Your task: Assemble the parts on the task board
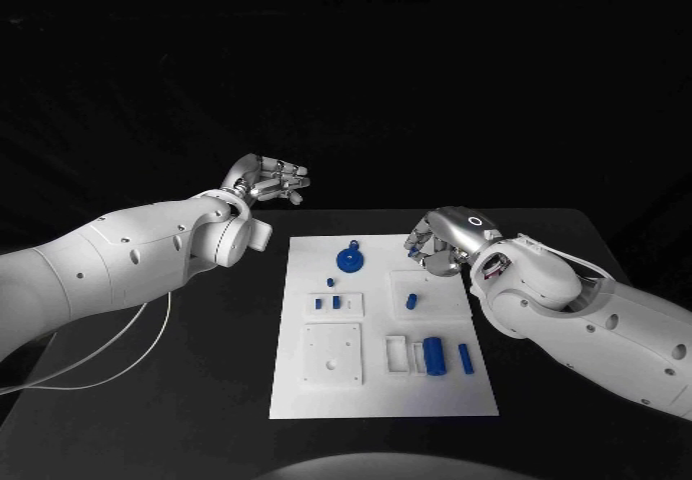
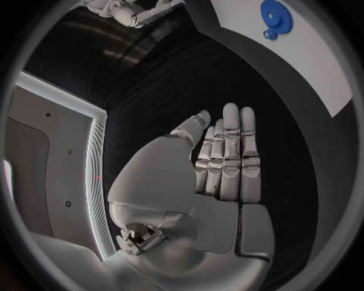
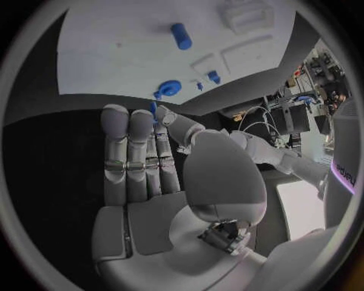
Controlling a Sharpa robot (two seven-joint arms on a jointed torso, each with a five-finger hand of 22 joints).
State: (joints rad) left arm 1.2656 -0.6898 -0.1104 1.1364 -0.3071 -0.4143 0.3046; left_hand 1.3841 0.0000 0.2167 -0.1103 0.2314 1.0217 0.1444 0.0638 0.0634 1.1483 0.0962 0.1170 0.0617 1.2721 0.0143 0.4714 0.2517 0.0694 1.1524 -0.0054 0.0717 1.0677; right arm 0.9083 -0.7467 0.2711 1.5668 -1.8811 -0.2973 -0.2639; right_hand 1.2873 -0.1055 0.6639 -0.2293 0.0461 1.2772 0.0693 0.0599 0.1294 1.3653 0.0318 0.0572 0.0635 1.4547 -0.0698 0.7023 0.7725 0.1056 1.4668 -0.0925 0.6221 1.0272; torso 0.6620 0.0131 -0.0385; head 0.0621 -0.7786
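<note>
The left hand, off the board's far left corner, holds nothing, fingers straight, and the right hand, at the board's far right edge, holds a small blue peg; the parts, probably light, stiff and slippery, suit a sideways pinch.

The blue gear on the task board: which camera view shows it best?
The left wrist view: the blue gear lies unobstructed on the task board, its teeth visible. The head view shows it small, at the board's far end. The right wrist view shows it just beyond the right hand's fingertips.
</note>
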